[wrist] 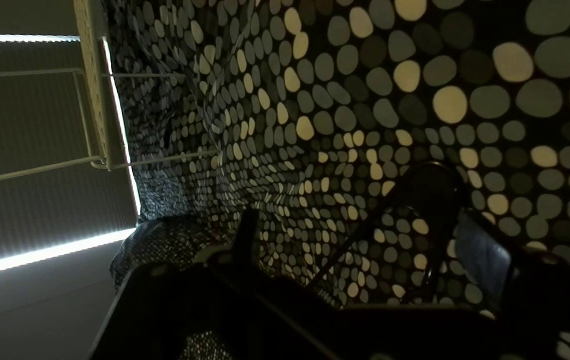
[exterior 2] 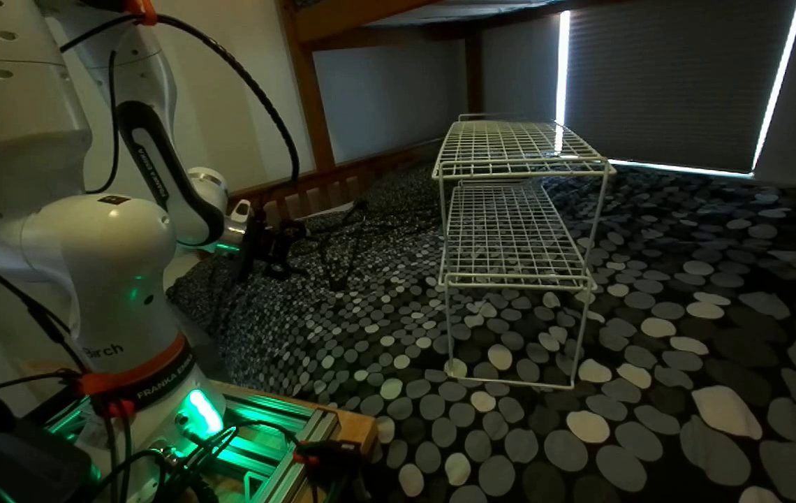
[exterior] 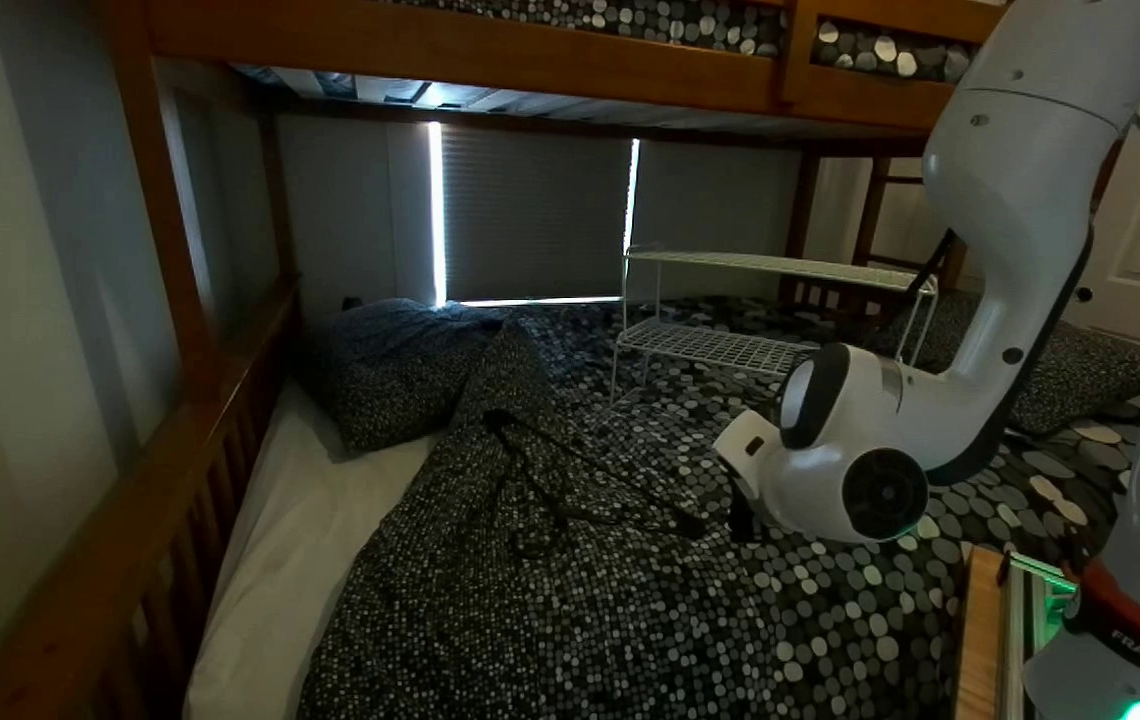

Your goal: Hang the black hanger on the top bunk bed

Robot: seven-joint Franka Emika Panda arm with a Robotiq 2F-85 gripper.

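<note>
Below the brown wooden top bunk bed [exterior: 490,45], grey-dotted black bedding [exterior: 650,620] underlies the triangular black hanger [exterior: 562,514], nine o'clock from the black gripper [exterior: 742,520], jaws parted.

The top bunk bed [exterior: 470,50] and pillow [exterior: 390,375] show a bedroom
</note>
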